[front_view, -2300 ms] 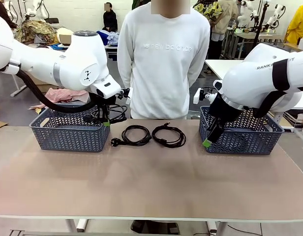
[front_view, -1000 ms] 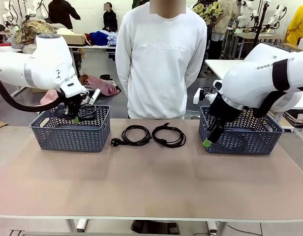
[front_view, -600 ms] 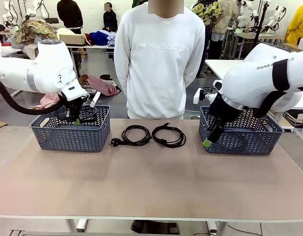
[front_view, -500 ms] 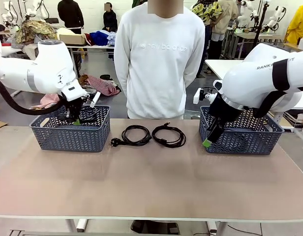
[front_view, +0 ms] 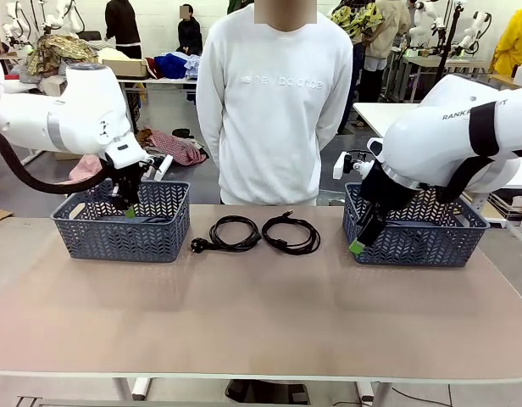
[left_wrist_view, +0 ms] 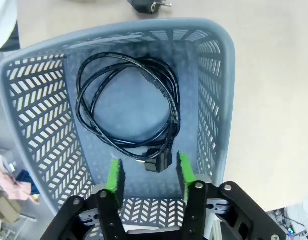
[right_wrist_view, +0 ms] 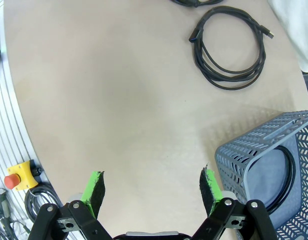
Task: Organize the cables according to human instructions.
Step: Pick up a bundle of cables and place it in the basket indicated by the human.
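Background: a workshop with cluttered tables. A person (front_view: 278, 102) in a white sweatshirt stands at the far edge of the bench (front_view: 261, 322).
Left basket (front_view: 117, 239): blue-grey lattice, at the bench's far left corner.
Right basket (front_view: 418, 242): same make, at the far right corner. A black cord's arc shows on its floor in the right wrist view.
Basket cable (left_wrist_view: 172, 107): one black coil lying flat on the left basket's floor, its plug (left_wrist_view: 158, 163) towards the near wall.
Left coil (front_view: 244, 246): on the bench at mid far edge, plug pointing at the left basket.
Right coil (front_view: 288, 248): just beside it, towards the right basket.
Left tool (front_view: 130, 208): over the left basket, pads parted, gripping nothing, the plug below the gap.
Right tool (right_wrist_view: 152, 175): beside the right basket's near left corner, spread wide, empty, over bare bench.
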Robot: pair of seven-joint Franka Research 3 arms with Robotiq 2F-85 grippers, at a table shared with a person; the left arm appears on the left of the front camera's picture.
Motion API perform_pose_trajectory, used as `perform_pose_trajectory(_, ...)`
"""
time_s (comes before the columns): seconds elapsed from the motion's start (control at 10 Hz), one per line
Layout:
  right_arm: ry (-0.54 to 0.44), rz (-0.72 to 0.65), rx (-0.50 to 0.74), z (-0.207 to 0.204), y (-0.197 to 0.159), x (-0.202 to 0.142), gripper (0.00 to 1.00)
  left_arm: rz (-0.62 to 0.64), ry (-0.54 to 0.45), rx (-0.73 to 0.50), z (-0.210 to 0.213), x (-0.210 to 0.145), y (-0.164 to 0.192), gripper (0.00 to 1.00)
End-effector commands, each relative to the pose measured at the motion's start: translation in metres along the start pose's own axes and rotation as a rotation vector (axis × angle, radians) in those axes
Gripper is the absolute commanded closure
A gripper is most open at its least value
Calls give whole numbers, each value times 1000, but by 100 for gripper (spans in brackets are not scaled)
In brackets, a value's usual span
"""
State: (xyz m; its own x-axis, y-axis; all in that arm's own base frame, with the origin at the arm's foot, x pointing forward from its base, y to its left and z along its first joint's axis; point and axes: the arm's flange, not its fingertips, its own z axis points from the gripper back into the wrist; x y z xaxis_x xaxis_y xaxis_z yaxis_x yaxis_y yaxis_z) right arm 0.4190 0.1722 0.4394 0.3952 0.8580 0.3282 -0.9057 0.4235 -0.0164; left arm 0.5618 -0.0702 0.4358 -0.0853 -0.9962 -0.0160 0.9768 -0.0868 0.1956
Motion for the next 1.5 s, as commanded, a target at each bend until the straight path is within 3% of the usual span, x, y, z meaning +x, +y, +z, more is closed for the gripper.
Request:
perform_pose_trajectory(0.0, 7, -2, -11, 2, -1, 2, 0, -37, -36, -50, 7, -6, 13, 8)
perform_pose_trajectory(0.1, 7, -2, -11, 2, -1, 2, 0, -41, -30, -58, 10, -6, 15, 22)
perform_pose_trajectory(0.2, 7, -2, -11, 2, -1, 2, 0, -39, -38, -59, 12, -6, 17, 0)
perform_pose_trajectory(0.7, 7, -2, -11, 2, -1, 2, 0, -19, -41, -59, 26, -7, 23, 0)
perform_pose_trajectory(0.8, 7, -2, -11, 2, -1, 2, 0, 62, -51, -103, 28, -7, 25, 0)
perform_pose_trajectory(0.9, 7, -2, -11, 2, -1, 2, 0, -19, -12, -47, 22, -2, 19, 0)
perform_pose_trajectory(1.1, 7, -2, -11, 2, -1, 2, 0, -19, -12, -47, 22, -2, 19, 0)
perform_pose_trajectory(1.4, 7, -2, -11, 2, -1, 2, 0, 72, -100, -41, 31, 16, 12, 0)
